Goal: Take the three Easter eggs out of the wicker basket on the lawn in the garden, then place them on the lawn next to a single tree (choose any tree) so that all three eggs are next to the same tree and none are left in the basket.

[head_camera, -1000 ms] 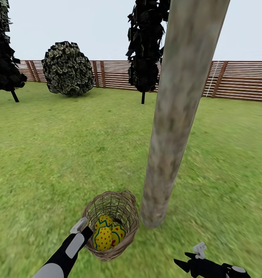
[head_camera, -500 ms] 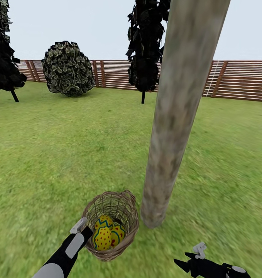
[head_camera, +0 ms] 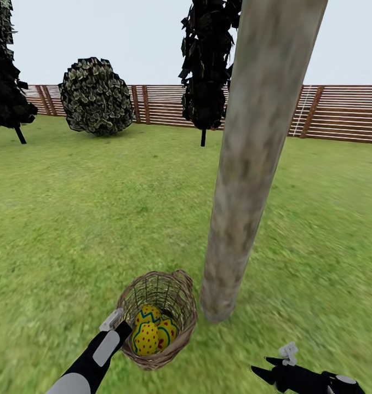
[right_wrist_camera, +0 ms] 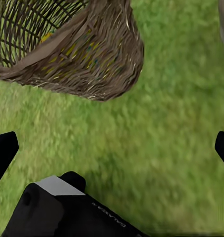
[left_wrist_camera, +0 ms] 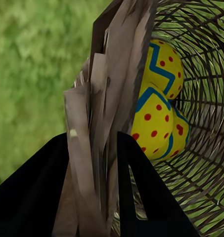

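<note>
The wicker basket (head_camera: 177,306) stands on the lawn (head_camera: 98,219) just left of the foot of the pale mottled tree (head_camera: 246,180). Three yellow Easter eggs with blue zigzags and red dots lie inside it: one in front (head_camera: 146,338), one behind (head_camera: 148,313), one to the right (head_camera: 168,330). My left gripper (head_camera: 121,327) is shut on the basket's near-left rim; in the left wrist view the rim (left_wrist_camera: 99,123) runs between its black fingers, with the eggs (left_wrist_camera: 154,116) just beyond. My right gripper (head_camera: 265,368) hovers open over the grass, right of the basket (right_wrist_camera: 92,54).
A brown slat fence (head_camera: 339,112) bounds the garden at the back. A round grey-green bush (head_camera: 95,96) and thin black-trunked dark trees (head_camera: 205,65) stand far off. Open grass lies all around the trunk's base.
My right gripper has dropped slightly lower and to the right. The left gripper, basket and eggs have stayed where they were.
</note>
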